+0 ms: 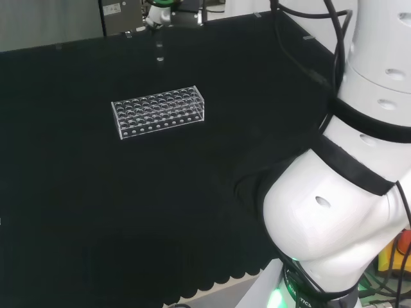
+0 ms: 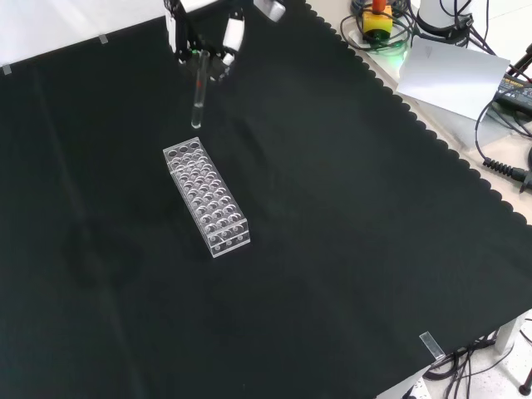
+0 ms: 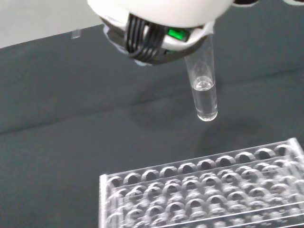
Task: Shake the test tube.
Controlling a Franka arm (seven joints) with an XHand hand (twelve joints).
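A clear glass test tube [image 2: 198,98] hangs upright in the air, held at its top by the hand [image 2: 201,40] at the front view's top, whose fingers are curled round it. The wrist view shows the test tube [image 3: 203,90] close up, with a little clear liquid in its rounded bottom, below the hand [image 3: 156,28]. In the head view the hand [image 1: 158,14] is at the far edge and the test tube [image 1: 159,50] hangs below it. A clear plastic rack [image 2: 206,198] with many empty holes stands on the cloth, just in front of the tube; rack [image 1: 159,110], rack [image 3: 209,190].
Black cloth covers the bench [image 2: 349,249]. The arm's white links [image 1: 340,192] stand at the head view's right. Cables, a white sheet [image 2: 449,75] and a red and yellow button box [image 2: 378,18] lie past the cloth's scalloped edge in the front view.
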